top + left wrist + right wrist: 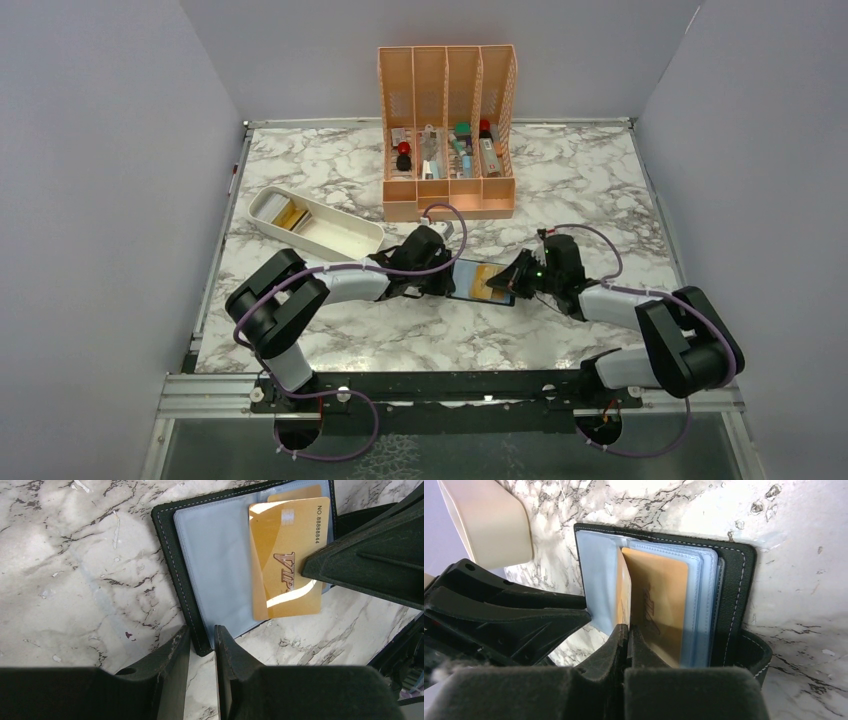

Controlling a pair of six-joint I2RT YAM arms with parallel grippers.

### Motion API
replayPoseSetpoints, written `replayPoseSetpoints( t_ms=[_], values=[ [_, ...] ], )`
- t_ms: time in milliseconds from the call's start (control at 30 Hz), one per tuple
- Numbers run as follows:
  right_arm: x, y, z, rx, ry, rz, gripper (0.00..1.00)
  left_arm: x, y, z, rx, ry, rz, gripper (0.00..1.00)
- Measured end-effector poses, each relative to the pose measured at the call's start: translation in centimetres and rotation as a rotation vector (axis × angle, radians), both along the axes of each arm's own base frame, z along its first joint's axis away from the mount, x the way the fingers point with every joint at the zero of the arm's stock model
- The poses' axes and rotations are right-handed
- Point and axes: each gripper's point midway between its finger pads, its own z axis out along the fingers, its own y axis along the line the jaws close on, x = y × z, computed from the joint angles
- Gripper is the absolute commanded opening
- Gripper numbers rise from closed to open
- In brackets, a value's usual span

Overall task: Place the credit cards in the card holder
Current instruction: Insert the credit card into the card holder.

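Note:
The black card holder (478, 283) lies open on the marble table, its bluish pockets facing up (215, 555). My left gripper (440, 278) is nearly shut on the holder's near corner (202, 642). My right gripper (517, 272) is shut on a gold VIP credit card (287, 565) and holds its end over the pocket page. In the right wrist view that card (623, 592) stands on edge between my fingertips (629, 630). A second gold card (659, 600) sits inside a pocket of the holder (734, 590). More gold cards (291, 213) lie in the white tray.
An oblong white tray (330, 232) lies left of the holder, close behind the left arm, and shows in the right wrist view (484, 520). A tall orange slotted organiser (448, 130) with small items stands at the back. Grey walls enclose the table.

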Motion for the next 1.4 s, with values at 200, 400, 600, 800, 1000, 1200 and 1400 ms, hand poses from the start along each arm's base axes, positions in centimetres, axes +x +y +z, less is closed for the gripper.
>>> replayPoseSetpoints(
  t_ms=[200,400,600,800,1000,1200,1400],
  values=[
    [0.0,0.4,-0.7,0.005,0.015,0.028,0.08,0.0,0.0,-0.1,0.001,0.001,-0.001,0.27],
    [0.3,0.8,-0.5,-0.006,-0.006,0.076,0.08,-0.1,-0.2,-0.1,0.0,0.002,-0.003,0.27],
    [1.1,1.0,-0.2,-0.052,-0.019,0.127,0.06,-0.3,-0.6,-0.1,-0.002,0.0,-0.013,0.27],
    [1.1,0.6,-0.7,-0.101,0.002,0.154,0.34,-0.4,-0.8,-0.1,-0.004,-0.001,-0.017,0.27],
    [2.3,-0.2,0.0,-0.197,-0.013,0.136,0.4,-0.7,-1.1,0.0,-0.007,0.004,-0.022,0.27],
    [2.5,-1.8,0.1,-0.293,-0.008,0.112,0.41,-0.8,-1.2,0.0,-0.013,0.012,-0.016,0.32],
    [2.6,-2.1,0.0,-0.324,-0.015,0.13,0.28,-0.7,-1.4,0.2,0.003,0.022,-0.015,0.34]
  ],
)
